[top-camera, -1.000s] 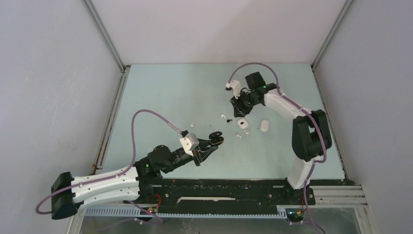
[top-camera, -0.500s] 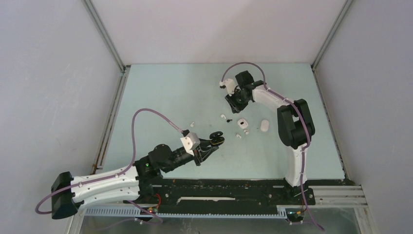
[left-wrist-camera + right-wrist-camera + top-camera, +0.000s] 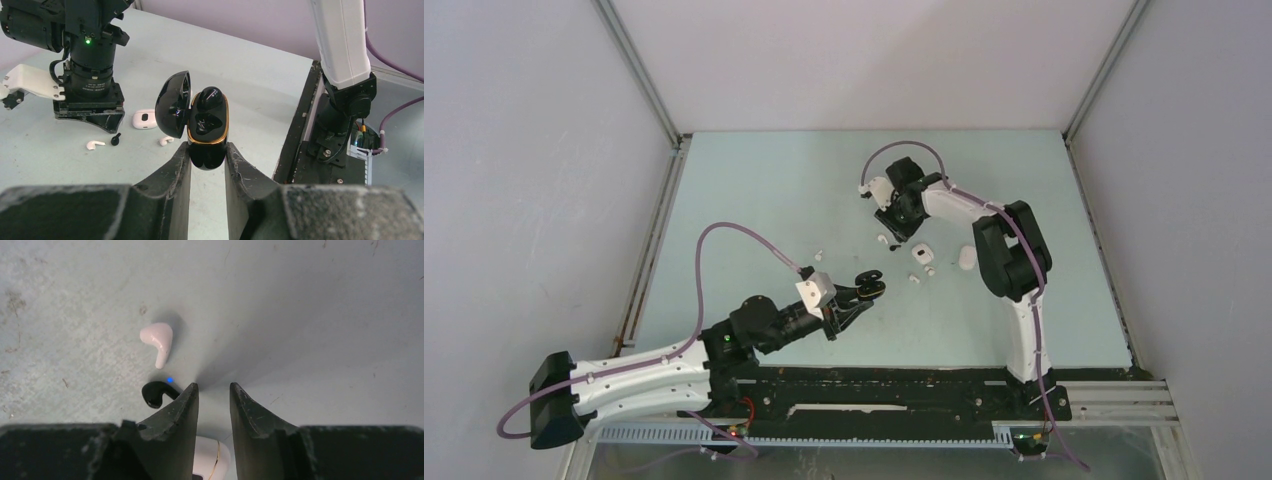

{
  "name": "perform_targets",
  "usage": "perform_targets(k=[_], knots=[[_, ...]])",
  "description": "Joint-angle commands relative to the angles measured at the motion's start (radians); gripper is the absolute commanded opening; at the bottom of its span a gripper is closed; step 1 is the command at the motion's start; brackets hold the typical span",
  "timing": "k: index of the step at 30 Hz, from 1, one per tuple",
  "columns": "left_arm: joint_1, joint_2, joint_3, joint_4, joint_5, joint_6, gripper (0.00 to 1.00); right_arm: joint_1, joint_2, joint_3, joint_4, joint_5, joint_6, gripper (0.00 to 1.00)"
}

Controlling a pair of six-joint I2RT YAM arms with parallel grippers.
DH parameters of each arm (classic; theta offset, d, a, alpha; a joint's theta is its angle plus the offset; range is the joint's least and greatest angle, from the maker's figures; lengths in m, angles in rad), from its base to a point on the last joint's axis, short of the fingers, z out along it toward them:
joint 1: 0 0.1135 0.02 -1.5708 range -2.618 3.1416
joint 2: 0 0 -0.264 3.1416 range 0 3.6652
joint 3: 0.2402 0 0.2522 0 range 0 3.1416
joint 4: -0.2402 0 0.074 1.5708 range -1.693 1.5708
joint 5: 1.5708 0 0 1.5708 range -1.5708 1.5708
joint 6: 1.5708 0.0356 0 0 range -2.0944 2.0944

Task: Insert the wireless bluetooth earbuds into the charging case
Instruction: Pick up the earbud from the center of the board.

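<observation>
we are finding the left fingers point(image 3: 180, 167) closed on the lower body of the black charging case point(image 3: 207, 127). they are holding it off the bench point(image 3: 774, 180) with the lid hinged open to one side. the case is a glossy black shell with a thin gold rim around its mouth. one pocket appears filled by a dark rounded shape, though we cannot confirm this.

the right fingers point(image 3: 186, 402) are standing partly apart with nothing between them, hovering low over the bench. the black earbud point(image 3: 155, 393) is lying just beside one finger, outside the gap. the white earbud point(image 3: 159, 340) is lying a little beyond it, apart from both. the edge of a white case point(image 3: 210, 462) with a gold line is showing under the fingers. further white earbuds are lying loose nearby in the overhead view.

we are judging both earbuds to be very light, rigid and smooth, with a rounded bulb and a short stem. pieces like this are likely to skid on the bench or squirt out of a pinch. for the black one, we are recommending a hold across the broad bulb with the fingers centred over it. a hold on the tapering stem looks less secure. only a light squeeze seems needed, since the shell looks hard but small. the bench surface is matte pale green, scuffed and speckled, and it seems to offer some friction.
</observation>
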Motion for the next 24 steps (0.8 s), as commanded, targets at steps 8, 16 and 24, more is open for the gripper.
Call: perform_targets(k=[8,16,24], knots=[[-0.004,0.034,0.034,0.060,0.034,-0.004,0.00,0.069,-0.071,-0.117,-0.048,0.040,-0.001,0.33],[-0.004,0.012,0.016,0.052,0.026,-0.009,0.00,0.023,-0.148,-0.076,-0.126,-0.014,0.035,0.34],[-0.003,0.022,0.013,0.059,0.030,-0.012,0.00,0.018,-0.142,-0.036,-0.128,-0.162,0.197,0.36]])
